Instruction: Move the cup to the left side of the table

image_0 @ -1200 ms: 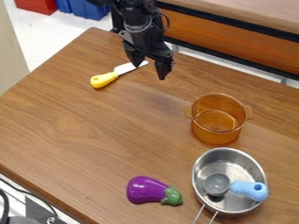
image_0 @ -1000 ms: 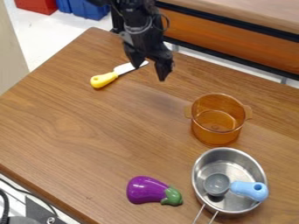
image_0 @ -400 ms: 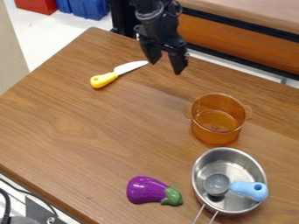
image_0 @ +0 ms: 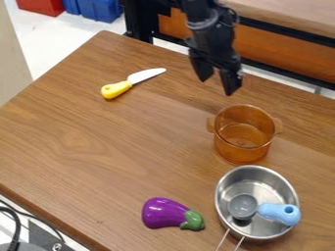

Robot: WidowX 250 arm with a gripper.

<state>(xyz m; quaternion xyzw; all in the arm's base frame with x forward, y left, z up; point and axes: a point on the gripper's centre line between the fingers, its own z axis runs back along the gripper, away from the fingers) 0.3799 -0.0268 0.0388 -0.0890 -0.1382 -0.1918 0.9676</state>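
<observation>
Knife (image_0: 132, 83), left of fingers (image_0: 229, 81): could get knocked if the cup (image_0: 243, 139) goes left too low. Cup (amber, two-handled) sits just below, slightly right of fingers: off-centre descent may clip rim, tip it. Pan (image_0: 224, 201), farther below fingers, past cup: a pushed cup may bump it. Fingers: spread well apart, holding nothing, clear of cup.

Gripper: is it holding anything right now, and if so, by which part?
Nothing is held; the gripper hangs open above the table.
</observation>
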